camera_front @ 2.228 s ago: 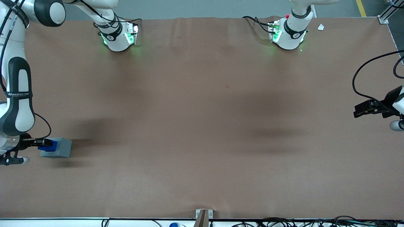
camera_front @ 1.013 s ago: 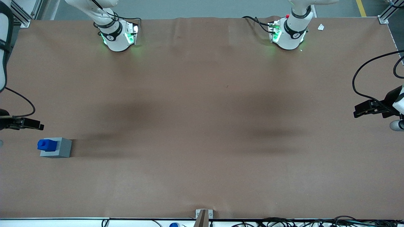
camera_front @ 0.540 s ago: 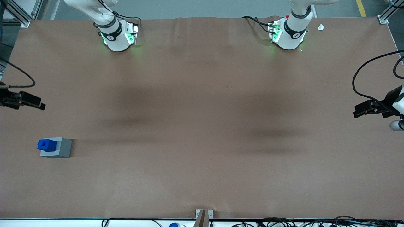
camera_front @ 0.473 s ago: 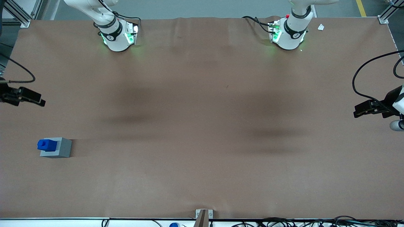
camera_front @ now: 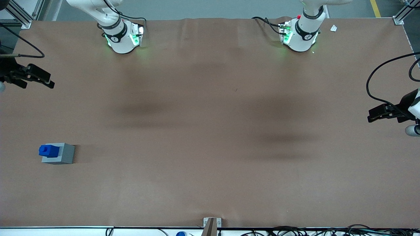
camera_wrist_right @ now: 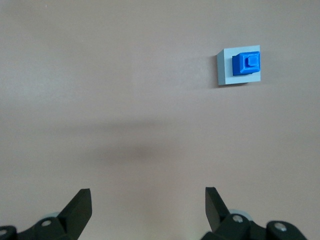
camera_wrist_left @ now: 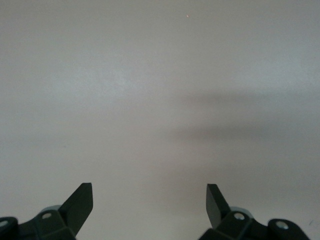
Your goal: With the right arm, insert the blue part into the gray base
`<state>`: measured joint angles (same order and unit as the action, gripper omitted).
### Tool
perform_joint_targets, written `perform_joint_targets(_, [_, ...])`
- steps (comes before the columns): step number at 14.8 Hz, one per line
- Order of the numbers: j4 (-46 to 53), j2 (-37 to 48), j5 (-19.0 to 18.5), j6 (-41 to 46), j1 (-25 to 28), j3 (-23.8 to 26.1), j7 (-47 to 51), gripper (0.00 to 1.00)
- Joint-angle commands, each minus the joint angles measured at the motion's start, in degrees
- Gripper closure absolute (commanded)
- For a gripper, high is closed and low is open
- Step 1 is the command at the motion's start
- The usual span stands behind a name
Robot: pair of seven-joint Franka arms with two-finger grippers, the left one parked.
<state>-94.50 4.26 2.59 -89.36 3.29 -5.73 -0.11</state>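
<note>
My fingers (camera_wrist_right: 145,200) hang spread wide and empty, well apart from the blue part (camera_wrist_right: 247,64), seated in the gray base (camera_wrist_right: 227,67); it looks light, rigid, best gripped by its flat sides.

A small bright blue plastic block (camera_front: 49,150) sits in a plain gray box-shaped block (camera_front: 62,154) near the working arm's end of the counter (camera_front: 210,131), which is covered in a plain matte brown. The black two-finger pincer (camera_front: 49,82), spread wide apart, hangs above that same end.
</note>
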Motion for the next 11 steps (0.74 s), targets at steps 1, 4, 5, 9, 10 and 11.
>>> perform_joint_targets(1, [-4.2,4.3,-1.5,0.5,1.5,-0.1,1.3,0.00])
perform_joint_targets(4, [-3.9,5.3,-2.1,2.1,2.6,-0.1,1.3,0.00])
perform_joint_targets(5, [-3.7,5.4,-2.1,2.6,2.7,-0.2,1.3,0.00])
perform_joint_targets(9, [-3.2,5.4,-2.0,2.6,2.6,-0.2,1.7,0.00])
perform_joint_targets(10, [-3.1,5.4,-2.0,2.6,2.6,-0.2,1.6,0.00])
perform_joint_targets(11, [-3.1,5.4,-2.0,2.6,2.6,-0.2,1.4,0.00])
